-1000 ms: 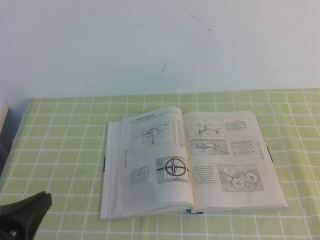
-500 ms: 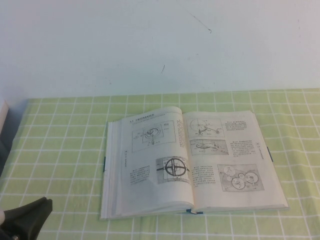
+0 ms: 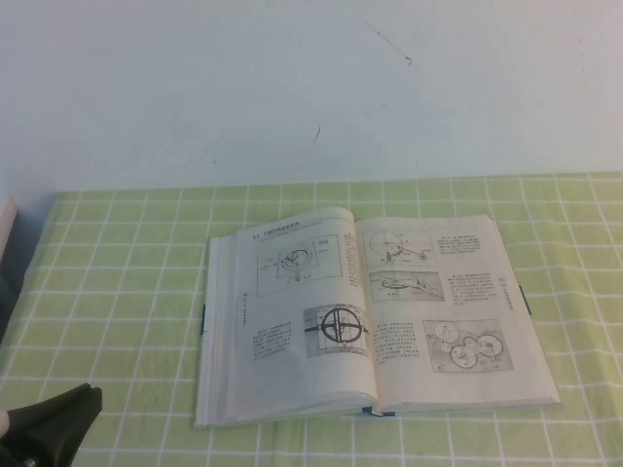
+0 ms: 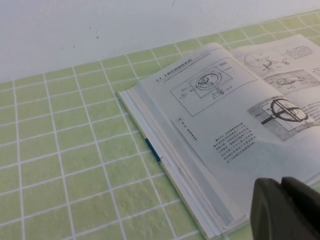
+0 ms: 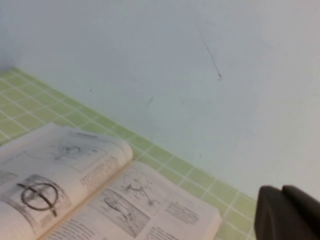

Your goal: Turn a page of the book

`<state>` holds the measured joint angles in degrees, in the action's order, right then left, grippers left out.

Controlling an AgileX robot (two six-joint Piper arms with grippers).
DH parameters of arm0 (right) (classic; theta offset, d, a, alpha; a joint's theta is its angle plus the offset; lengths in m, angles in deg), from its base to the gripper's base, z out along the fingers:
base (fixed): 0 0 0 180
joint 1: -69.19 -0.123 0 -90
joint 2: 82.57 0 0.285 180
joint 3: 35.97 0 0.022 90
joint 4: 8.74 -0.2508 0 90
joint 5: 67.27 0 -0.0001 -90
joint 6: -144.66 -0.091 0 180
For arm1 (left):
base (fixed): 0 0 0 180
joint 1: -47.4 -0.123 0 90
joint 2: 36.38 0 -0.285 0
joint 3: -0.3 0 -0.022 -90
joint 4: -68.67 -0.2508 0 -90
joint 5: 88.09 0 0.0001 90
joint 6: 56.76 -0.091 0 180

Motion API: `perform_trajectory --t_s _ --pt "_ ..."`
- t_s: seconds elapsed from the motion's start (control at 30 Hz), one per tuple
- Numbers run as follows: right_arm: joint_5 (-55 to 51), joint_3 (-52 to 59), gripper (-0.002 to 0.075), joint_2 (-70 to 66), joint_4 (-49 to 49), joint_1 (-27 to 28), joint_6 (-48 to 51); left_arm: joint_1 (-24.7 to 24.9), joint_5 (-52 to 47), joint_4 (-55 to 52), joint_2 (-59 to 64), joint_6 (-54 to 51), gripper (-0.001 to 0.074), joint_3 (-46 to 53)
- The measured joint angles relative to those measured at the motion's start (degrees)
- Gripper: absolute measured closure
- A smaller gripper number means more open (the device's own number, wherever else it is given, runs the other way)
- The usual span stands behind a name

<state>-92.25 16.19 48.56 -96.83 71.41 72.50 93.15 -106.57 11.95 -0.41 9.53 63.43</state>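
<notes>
The book (image 3: 375, 311) lies open and flat in the middle of the table, its thin blue-green cover edge (image 3: 380, 413) showing at the front. Its left-hand page (image 3: 292, 292) shows a round globe-like figure and text. Its right-hand page (image 3: 448, 311) shows gear drawings. No leaf is lifted. My left gripper (image 3: 58, 418) is shut and empty at the near left corner, apart from the book. It hangs over the cloth, left of the book's (image 4: 225, 115) near corner. My right gripper (image 5: 287, 215) is shut and empty, out of the high view, off the book's (image 5: 100, 200) far right side.
A green checked cloth (image 3: 117, 292) covers the table up to a plain white wall (image 3: 311, 88) at the back. A pale and dark object (image 3: 6, 263) stands at the table's left edge.
My left gripper has sunk slightly, then stopped. The book and its pages have not moved.
</notes>
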Motion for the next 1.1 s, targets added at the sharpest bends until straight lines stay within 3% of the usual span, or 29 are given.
perform_trajectory --t_s 0.3,0.53,0.63,0.7,0.83,0.93,1.0,1.1 --pt "3.45 0.0 0.0728 6.75 1.55 0.0 3.01 0.0 0.0 0.0 0.0 0.0 0.0739 0.0" --pt "14.81 0.72 0.0728 15.99 1.34 0.0 5.05 0.0 0.0 0.0 0.0 0.0 0.0739 0.0" --pt "19.89 3.68 0.0728 19.42 4.26 0.0 1.18 0.0 0.0 0.0 0.0 0.0 0.0739 0.0" --pt "22.87 6.25 0.0728 21.6 13.77 0.0 -8.61 0.0 0.0 0.0 0.0 0.0 0.0739 0.0" --pt "24.98 13.88 0.0728 26.03 51.75 0.44 -50.15 0.0 0.0 0.0 0.0 0.0 0.0739 0.0" --pt "21.76 20.13 0.0728 29.07 72.74 2.35 -75.84 0.0 0.0 0.0 0.0 0.0 0.0739 0.0" --pt "19.04 23.45 0.0728 31.16 79.68 4.03 -84.7 0.0 0.0 0.0 0.0 0.0 0.0739 0.0" --pt "15.84 26.45 0.0728 33.97 84.68 6.6 -90.17 0.0 0.0 0.0 0.0 0.0 0.0739 0.0"
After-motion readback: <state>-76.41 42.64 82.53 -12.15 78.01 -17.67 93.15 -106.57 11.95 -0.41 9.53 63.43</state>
